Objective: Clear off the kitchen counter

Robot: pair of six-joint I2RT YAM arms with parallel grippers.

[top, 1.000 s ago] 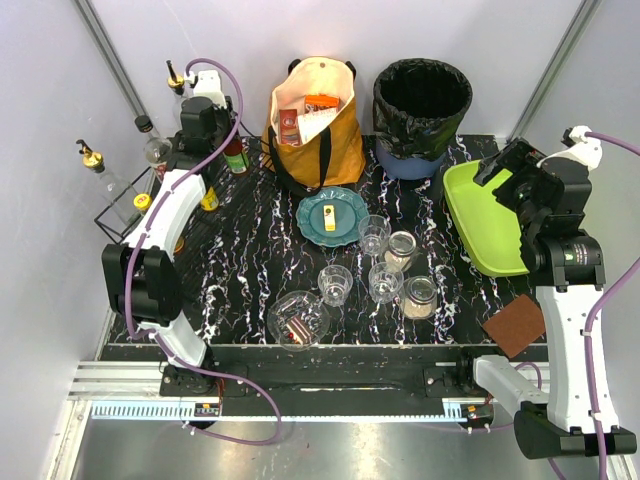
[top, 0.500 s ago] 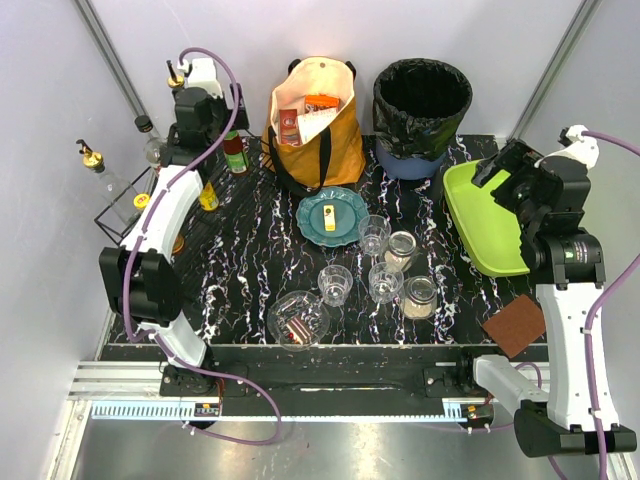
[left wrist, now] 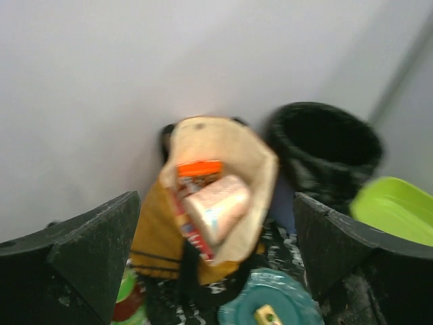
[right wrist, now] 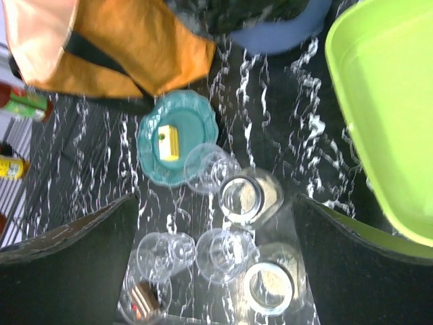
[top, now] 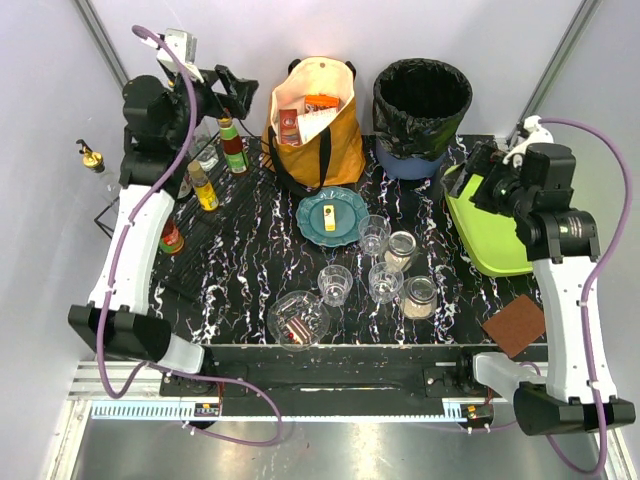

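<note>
Upper left of the top view: left gripper point(top: 240, 95) high above the back corner, fingers spread wide, nothing between them. Same wide, empty gap in the left wrist view, framing a blurred bag point(left wrist: 216, 196), with the bin point(left wrist: 325, 145) to its right and a sliver of tray point(left wrist: 396, 206) at the right edge.

Right side of the top view: right gripper point(top: 478, 172) above the tray's upper left rim, likewise wide apart and empty. Through its camera, looking down between the fingers point(right wrist: 67, 264): plate, glasses and jars on black veined surface.

Filling the middle of the top view: counter point(top: 250, 270), black with white veins, loaded as follows.
- Top centre: orange bag point(top: 310, 130), open, packets inside; just right of it, the black-lined bin point(top: 422, 100).
- Right edge: lime tray point(top: 485, 230).
- Centre: teal plate point(top: 345, 225) bearing a small yellow piece point(top: 330, 219).
- Below the plate: three glasses point(top: 335, 283) and two jars point(top: 419, 295) in a tight cluster.
- Lower centre, near the front edge: glass bowl point(top: 298, 320).
- Lower right corner: brown pad point(top: 514, 325).
- Upper left: bottles point(top: 234, 150) beside the bag.
</note>
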